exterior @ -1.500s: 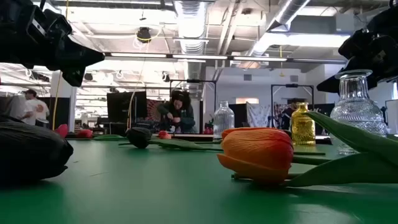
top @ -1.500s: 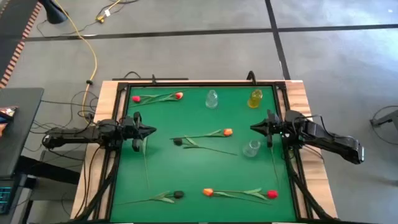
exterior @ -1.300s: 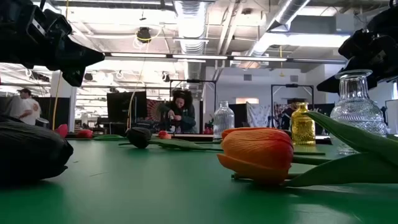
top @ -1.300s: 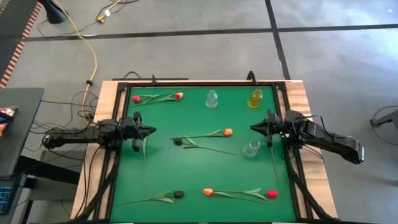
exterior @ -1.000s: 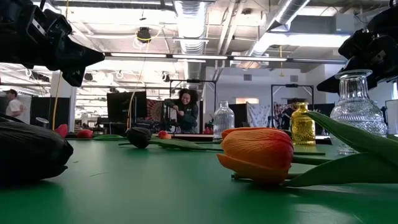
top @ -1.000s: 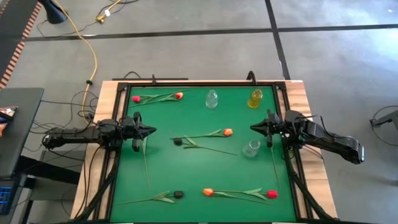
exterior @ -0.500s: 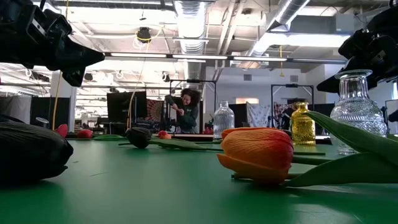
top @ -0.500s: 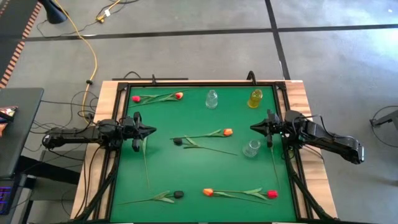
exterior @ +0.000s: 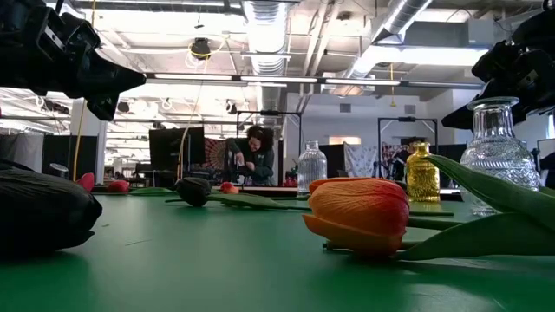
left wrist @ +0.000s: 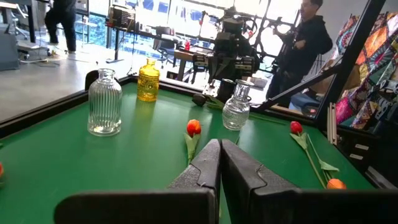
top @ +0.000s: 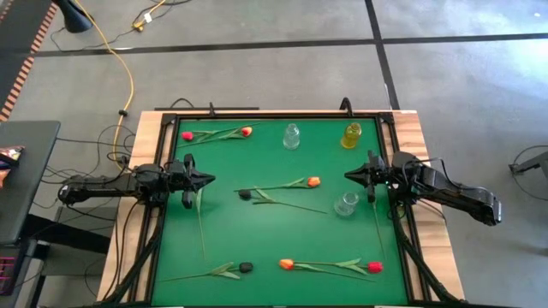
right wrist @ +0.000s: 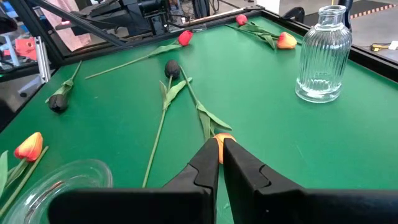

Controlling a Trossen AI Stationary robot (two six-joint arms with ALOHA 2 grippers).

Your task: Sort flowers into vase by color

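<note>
Artificial tulips lie flat on the green table (top: 223,239). A red one (top: 187,135) and an orange-red one (top: 247,131) are at the far left. An orange one (top: 314,181) and a near-black one (top: 245,194) are in the middle. A near-black one (top: 247,268), an orange one (top: 286,264) and a red one (top: 375,268) are near the front edge. My left gripper (top: 208,180) is shut and empty at the left side, above the table. My right gripper (top: 348,175) is shut and empty at the right side, pointing at the middle orange tulip (right wrist: 224,138).
A clear vase (top: 292,136) and a yellow vase (top: 351,135) stand at the far edge. Another clear vase (top: 346,204) stands just in front of my right gripper. Green tulip stems lie by each gripper (top: 199,224) (top: 375,224). A black frame rims the table. A person (exterior: 250,156) stands beyond it.
</note>
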